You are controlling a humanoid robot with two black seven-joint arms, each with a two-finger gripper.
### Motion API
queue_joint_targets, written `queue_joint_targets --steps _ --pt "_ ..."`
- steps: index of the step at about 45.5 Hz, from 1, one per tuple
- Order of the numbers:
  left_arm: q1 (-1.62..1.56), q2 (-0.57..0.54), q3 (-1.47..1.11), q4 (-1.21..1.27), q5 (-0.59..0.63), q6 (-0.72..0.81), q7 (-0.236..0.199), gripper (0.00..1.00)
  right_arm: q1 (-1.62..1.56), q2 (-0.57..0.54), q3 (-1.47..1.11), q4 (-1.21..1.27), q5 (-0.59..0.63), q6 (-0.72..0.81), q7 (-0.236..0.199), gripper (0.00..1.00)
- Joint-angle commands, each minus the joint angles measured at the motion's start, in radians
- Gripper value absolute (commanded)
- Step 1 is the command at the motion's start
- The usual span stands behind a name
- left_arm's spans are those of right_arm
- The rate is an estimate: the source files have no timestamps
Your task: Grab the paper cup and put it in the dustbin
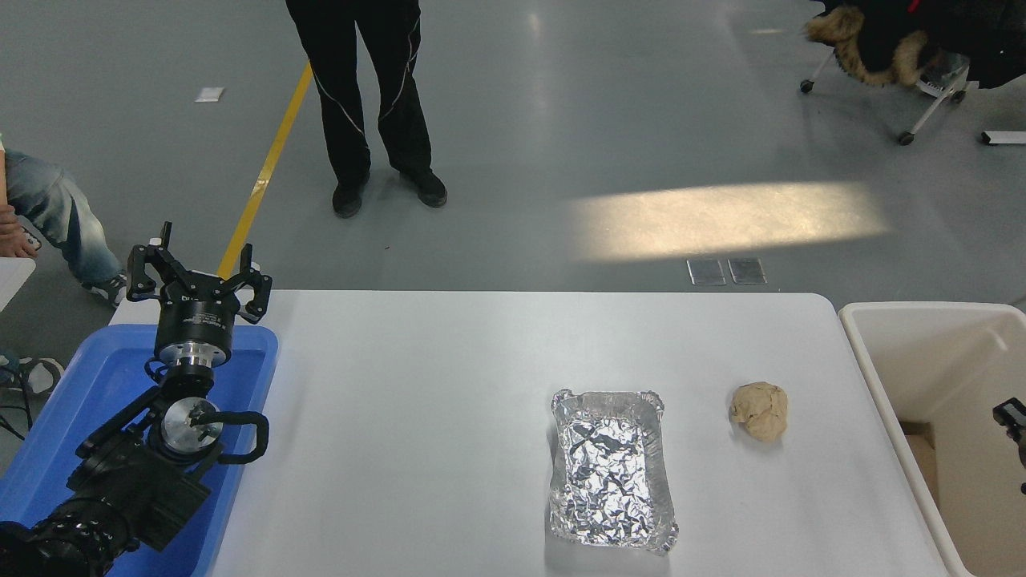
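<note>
No paper cup is visible on the table (449, 385) or in the shown part of the dustbin (882, 377); its whereabouts cannot be told; delivery is judged probably done. Only a tip of the right gripper (1011, 417) is seen above the bin; jaw state cannot be told. The left gripper (196, 276) is parked with jaws spread, empty, over the blue tub (72, 401).

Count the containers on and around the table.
3: a foil tray on the table, right of centre; a blue tub at its left end; a cream dustbin at its right end. More may lie out of view.
</note>
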Motion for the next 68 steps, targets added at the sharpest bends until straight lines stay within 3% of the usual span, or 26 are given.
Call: queue_joint_targets --steps 1,16,27,32,38,43,52,61,68 --pt "0.0 0.0 0.0 0.001 0.0 0.0 0.0 0.99 -0.02 0.008 0.025 -0.034 -0.006 0.001 0.001 1.0" --pt "0.0 0.0 0.0 0.001 0.0 0.001 0.0 0.99 0.021 0.005 0.027 0.018 -0.006 0.002 0.001 1.0" --pt "0.0 0.0 0.0 -0.001 0.001 0.001 0.0 0.99 0.231 -0.12 0.046 0.348 -0.022 -0.003 0.008 1.0" --pt "0.0 0.0 0.0 -0.001 0.001 0.0 0.0 0.99 0.358 -0.183 0.046 0.521 -0.12 -0.006 0.008 1.0" --pt "0.0 0.0 0.0 -0.001 0.001 0.0 0.0 0.99 0.565 -0.272 0.03 0.763 -0.331 -0.006 0.008 1.0" --pt "0.0 0.0 0.0 -0.001 0.001 0.0 0.0 0.99 0.769 -0.28 -0.073 0.935 -0.411 -0.004 0.007 1.0" --pt "0.0 0.0 0.0 -0.001 0.003 0.0 0.0 0.99 1.158 -0.145 -0.348 1.213 -0.406 0.001 0.007 1.0" --pt "0.0 0.0 0.0 0.001 0.001 0.0 0.0 0.99 1.449 0.002 -0.401 1.447 -0.4 0.039 0.002 1.0" --pt "0.0 0.0 0.0 -0.001 0.001 0.0 0.0 0.99 1.612 0.113 -0.397 1.493 -0.284 0.172 0.004 1.0"
